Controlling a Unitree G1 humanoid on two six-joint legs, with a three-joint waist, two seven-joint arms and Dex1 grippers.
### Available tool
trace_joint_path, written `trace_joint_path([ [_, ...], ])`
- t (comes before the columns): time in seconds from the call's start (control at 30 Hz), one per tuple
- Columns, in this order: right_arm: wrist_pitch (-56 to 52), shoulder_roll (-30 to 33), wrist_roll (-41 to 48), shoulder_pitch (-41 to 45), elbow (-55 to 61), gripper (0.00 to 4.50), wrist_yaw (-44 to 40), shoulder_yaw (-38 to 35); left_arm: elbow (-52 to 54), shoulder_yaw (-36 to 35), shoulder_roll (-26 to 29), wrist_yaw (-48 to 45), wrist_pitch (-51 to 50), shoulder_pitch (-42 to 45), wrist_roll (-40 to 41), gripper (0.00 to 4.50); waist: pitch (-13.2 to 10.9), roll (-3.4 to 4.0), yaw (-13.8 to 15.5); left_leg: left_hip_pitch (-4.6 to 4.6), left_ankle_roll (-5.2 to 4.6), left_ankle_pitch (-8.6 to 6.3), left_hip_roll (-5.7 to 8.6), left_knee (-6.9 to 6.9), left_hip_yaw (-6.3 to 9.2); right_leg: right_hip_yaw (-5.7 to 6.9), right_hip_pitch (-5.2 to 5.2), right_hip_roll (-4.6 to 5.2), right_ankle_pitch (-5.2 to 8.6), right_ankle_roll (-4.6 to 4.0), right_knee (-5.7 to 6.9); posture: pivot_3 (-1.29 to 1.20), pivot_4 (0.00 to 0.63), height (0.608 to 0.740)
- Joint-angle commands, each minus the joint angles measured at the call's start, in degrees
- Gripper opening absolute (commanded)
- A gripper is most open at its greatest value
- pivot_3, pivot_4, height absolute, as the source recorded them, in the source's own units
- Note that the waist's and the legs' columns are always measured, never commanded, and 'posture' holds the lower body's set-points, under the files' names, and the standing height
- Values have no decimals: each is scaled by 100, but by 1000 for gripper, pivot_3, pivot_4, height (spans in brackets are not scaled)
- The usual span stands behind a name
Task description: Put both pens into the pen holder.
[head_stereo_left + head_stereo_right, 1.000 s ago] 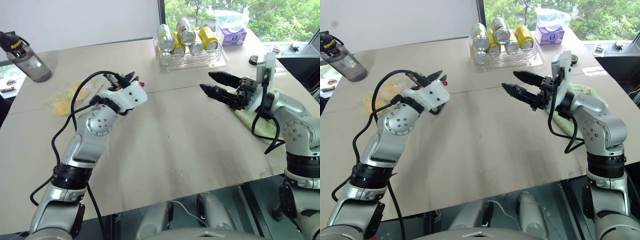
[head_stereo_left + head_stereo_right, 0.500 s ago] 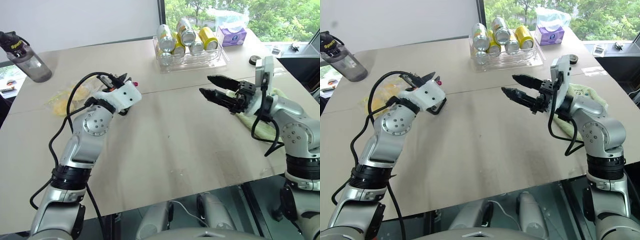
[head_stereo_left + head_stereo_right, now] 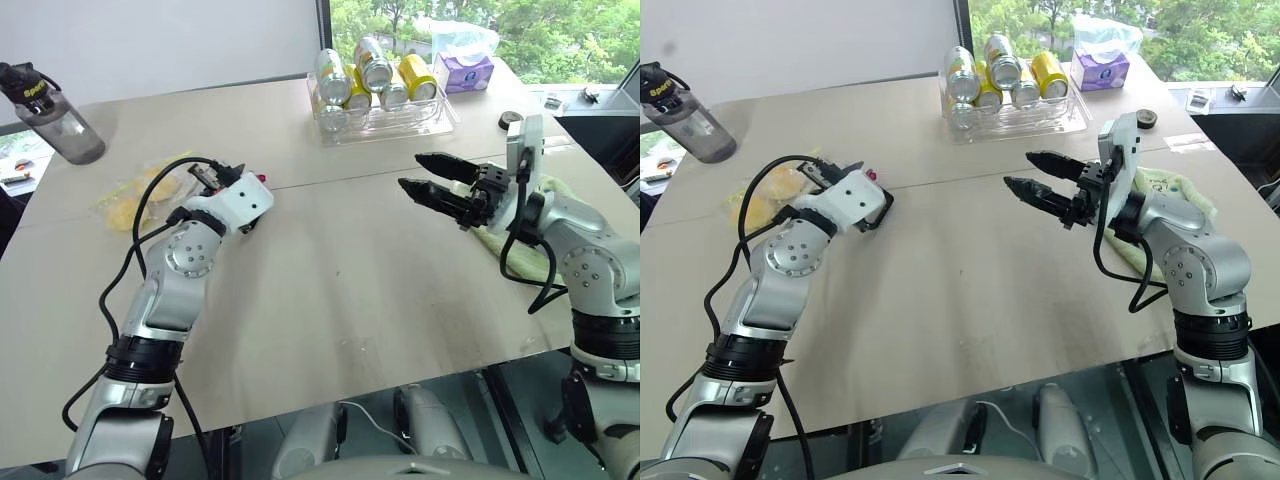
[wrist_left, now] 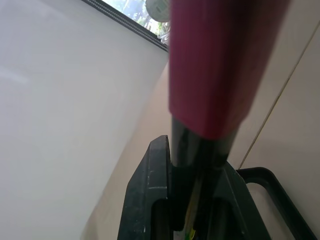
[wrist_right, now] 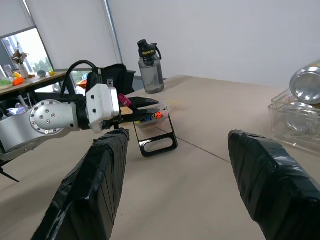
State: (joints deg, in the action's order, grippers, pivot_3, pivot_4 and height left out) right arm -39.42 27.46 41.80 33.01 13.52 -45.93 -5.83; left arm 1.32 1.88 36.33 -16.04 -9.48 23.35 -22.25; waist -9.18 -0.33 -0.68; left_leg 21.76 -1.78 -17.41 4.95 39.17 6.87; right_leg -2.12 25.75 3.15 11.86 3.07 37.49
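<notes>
Left claw (image 5: 145, 103) clamped on 1 pink-ended pen (image 4: 215, 65) over pen holder (image 5: 155, 132); right claw (image 3: 425, 175) apart.

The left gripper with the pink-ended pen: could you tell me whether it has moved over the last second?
Yes. The left gripper, shut on the pen, has moved away from the tray of cans, toward the robot's left, and sunk toward the table.
</notes>
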Motion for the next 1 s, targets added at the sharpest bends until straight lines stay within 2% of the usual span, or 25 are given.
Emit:
trace_joint_path([
  [0.03,42,-17,121,59,319,3365,75,-55,-91,-143,8,31,65,27,84,27,0,0,1,0,0,0,0,0,0,0,0,0,0,0,0,0,150,739],
  [0.2,24,-15,141,57,348,3365,127,-61,-291,-191,13,-15,75,132,113,27,0,0,1,0,0,0,0,2,0,0,0,0,0,0,2,0,150,739],
  [0.27,22,-9,145,60,356,3365,146,-62,-348,-202,22,-47,76,185,141,1033,0,0,-2,0,0,0,0,3,0,0,0,0,0,0,3,0,150,739],
  [0.33,23,-2,149,62,359,3365,161,-61,-395,-208,39,-61,76,241,171,1779,0,0,-11,0,0,0,0,3,0,0,0,0,0,0,4,0,150,739],
  [0.47,28,1,145,64,362,3365,182,-64,-506,-188,105,27,155,326,94,3725,0,0,-6,0,0,0,0,3,0,0,1,0,0,0,5,0,150,739],
  [0.53,31,0,143,66,362,3365,188,-65,-550,-179,133,137,203,344,6,4451,0,0,-4,1,0,0,0,4,0,1,1,0,0,0,5,0,150,739],
  [1.0,61,-7,98,106,277,3365,149,-13,-68,-214,41,34,-118,374,22,4451,0,0,-7,1,0,0,0,4,0,0,1,0,0,0,6,0,150,739],
])
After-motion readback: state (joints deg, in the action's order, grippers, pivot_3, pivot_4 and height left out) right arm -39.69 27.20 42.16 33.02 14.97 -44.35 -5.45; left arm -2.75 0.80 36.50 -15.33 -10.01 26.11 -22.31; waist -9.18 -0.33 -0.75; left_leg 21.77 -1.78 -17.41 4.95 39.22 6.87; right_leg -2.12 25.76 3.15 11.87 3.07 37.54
